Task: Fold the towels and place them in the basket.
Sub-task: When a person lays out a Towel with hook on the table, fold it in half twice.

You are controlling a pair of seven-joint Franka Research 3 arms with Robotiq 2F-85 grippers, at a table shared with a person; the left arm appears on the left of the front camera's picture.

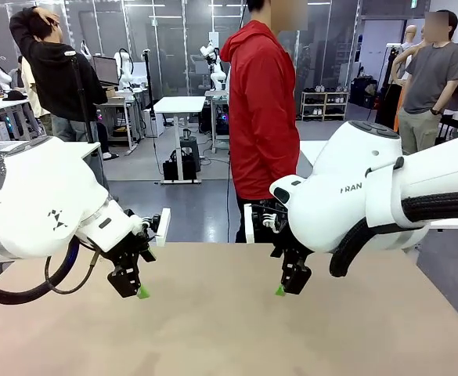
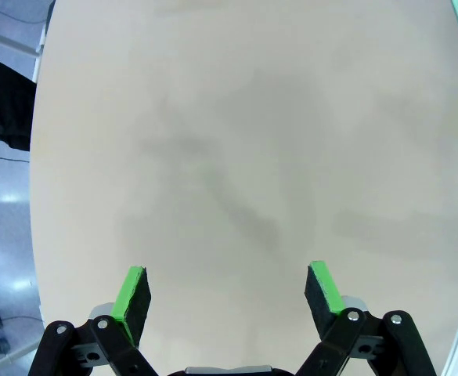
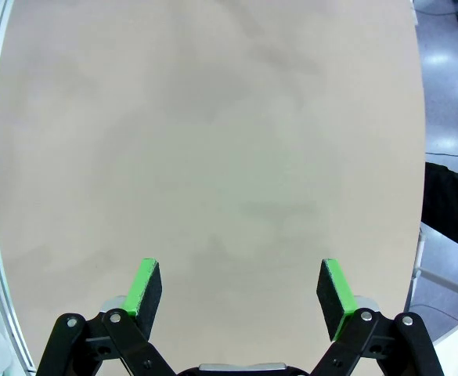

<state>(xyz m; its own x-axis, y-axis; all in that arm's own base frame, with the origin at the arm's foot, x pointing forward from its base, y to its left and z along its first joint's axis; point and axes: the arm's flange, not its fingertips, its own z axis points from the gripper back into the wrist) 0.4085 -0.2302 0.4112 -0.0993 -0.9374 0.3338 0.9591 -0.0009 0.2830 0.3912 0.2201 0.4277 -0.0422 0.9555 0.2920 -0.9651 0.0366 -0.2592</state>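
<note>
Left fingers (image 2: 132,299) stand spread wide with nothing between their green pads, and the right fingers (image 3: 146,291) are spread just as wide and hold nothing either. In the front view both pairs hang tips-down well above the counter (image 1: 229,337), level with each other, with an open stretch of tan surface between them. Ahead of each pair, along the line the fingers point, lies only that plain surface.

Where the towels and the basket lie from the fingers I cannot tell. So the towels' long axis, and the side from which a grasp would meet them, cannot be judged yet. Beyond the fingers, at the far edge of the counter, stands a person in a red jacket (image 1: 261,117). This person is almost straight beyond the right fingers (image 1: 295,276) and well off to one side of the left fingers (image 1: 127,278).

My judgement is that the task has not begun. If the cloth comes from the person's side, the right fingers are the nearer pair. The left ones would have to reach across the middle to take the opposite edge for a fold.
</note>
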